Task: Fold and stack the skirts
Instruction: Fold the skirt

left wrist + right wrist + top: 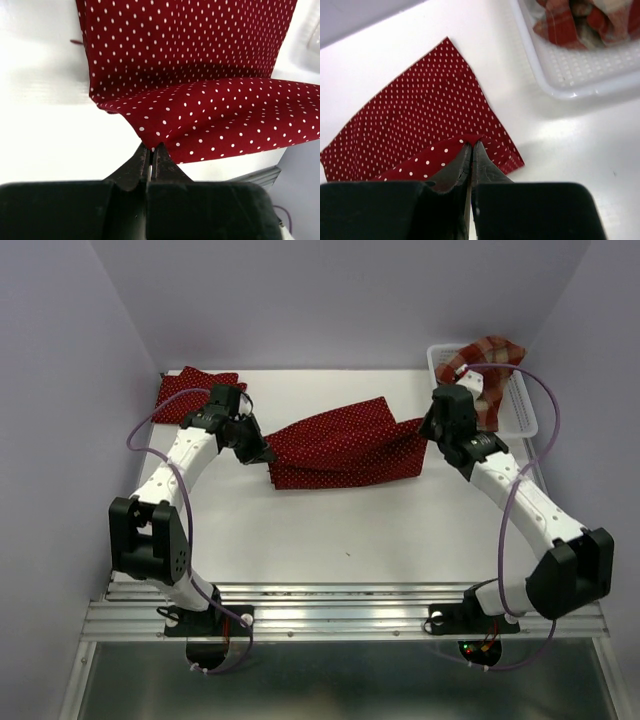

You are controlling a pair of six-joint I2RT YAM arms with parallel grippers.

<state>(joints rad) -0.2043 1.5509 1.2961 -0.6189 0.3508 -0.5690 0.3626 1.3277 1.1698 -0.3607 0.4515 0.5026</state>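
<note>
A dark red polka-dot skirt (345,445) lies in the middle of the table, its upper layer lifted off the lower one. My left gripper (262,453) is shut on its left corner (150,137). My right gripper (428,430) is shut on its right corner (472,140). The lower layer (415,117) lies flat under it. A second polka-dot skirt (195,393) lies folded at the far left corner. The plaid skirt (487,368) sits heaped in the white basket (522,415), also seen in the right wrist view (580,17).
The white mesh basket (580,75) stands at the far right of the table. Purple-grey walls close in the back and sides. An aluminium rail (340,615) runs along the near edge by the arm bases.
</note>
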